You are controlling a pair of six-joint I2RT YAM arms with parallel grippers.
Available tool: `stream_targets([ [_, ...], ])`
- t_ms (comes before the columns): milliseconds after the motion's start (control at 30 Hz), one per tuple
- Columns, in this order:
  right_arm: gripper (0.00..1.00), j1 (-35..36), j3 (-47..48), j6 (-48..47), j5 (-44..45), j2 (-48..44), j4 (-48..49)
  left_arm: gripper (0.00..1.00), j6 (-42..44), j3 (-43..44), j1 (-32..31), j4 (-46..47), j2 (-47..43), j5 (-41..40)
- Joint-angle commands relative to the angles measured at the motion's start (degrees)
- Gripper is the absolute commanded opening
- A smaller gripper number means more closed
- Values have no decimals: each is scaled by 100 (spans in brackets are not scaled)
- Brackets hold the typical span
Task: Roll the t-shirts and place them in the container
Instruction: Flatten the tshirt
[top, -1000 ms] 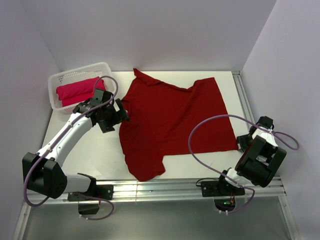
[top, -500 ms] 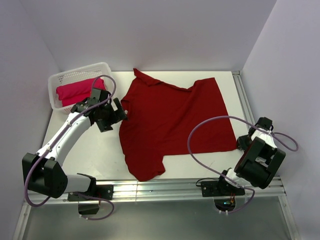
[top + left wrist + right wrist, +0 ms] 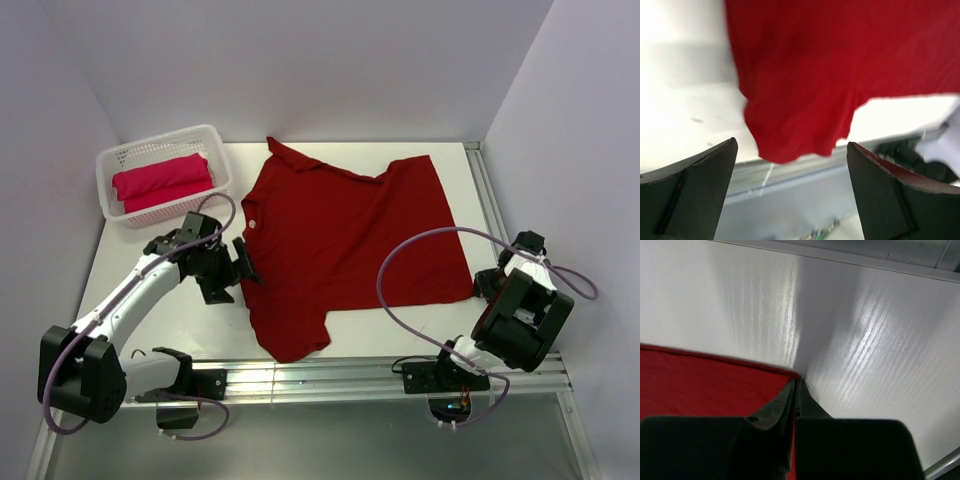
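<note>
Two red t-shirts are in the room. One dark red t-shirt [image 3: 345, 235] lies spread out flat in the middle of the white table [image 3: 200, 325]. Its collar points to the far left and its bottom edge runs down the right side. One short sleeve sticks out toward the near edge of the table.

A pink-red t-shirt [image 3: 162, 180] sits bundled up inside a white basket [image 3: 160, 140]. That basket stands at the far left corner of the table, just a narrow gap away from the dark red t-shirt.

On the left, the left gripper [image 3: 243, 262] is just beside the left edge of the dark red t-shirt. Its two black fingers [image 3: 700, 180] stand wide apart and nothing is between them. From its own camera I see the near sleeve lying under the gap, with white table on both sides.

On the right, the right gripper [image 3: 487, 283] is down low at the near right corner of the dark red t-shirt. Its jaws are pressed tight together. From its own camera, the tips meet right at the corner of the cloth, and the hem runs in under them. It looks like they pinch that corner. White table shows past the tips.

A purple cable [image 3: 420, 245] loops up from the right arm and hangs over the right part of the shirt.
</note>
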Motion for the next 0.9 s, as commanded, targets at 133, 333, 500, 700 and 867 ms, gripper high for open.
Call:
stream_targets([
  [133, 0, 56, 203, 56, 62, 65, 30, 96, -645, -309, -1319, 555, -1034, 409],
  [333, 0, 65, 141, -154, -219, 513, 321, 94, -1612, -1292, -2322, 317, -2194, -418],
  [500, 0, 74, -219, -32, -438, 110, 638, 93, -2351, -1891, -2842, 317, -2907, -1050],
  [700, 0, 65, -17, -129, -500, 180, 462, 92, -2387, -1865, -3194, 633, -2258, -1675],
  [867, 0, 74, -44, -67, -667, 74, 506, 91, -2299, -2075, -3194, 1397, -1704, -1849],
])
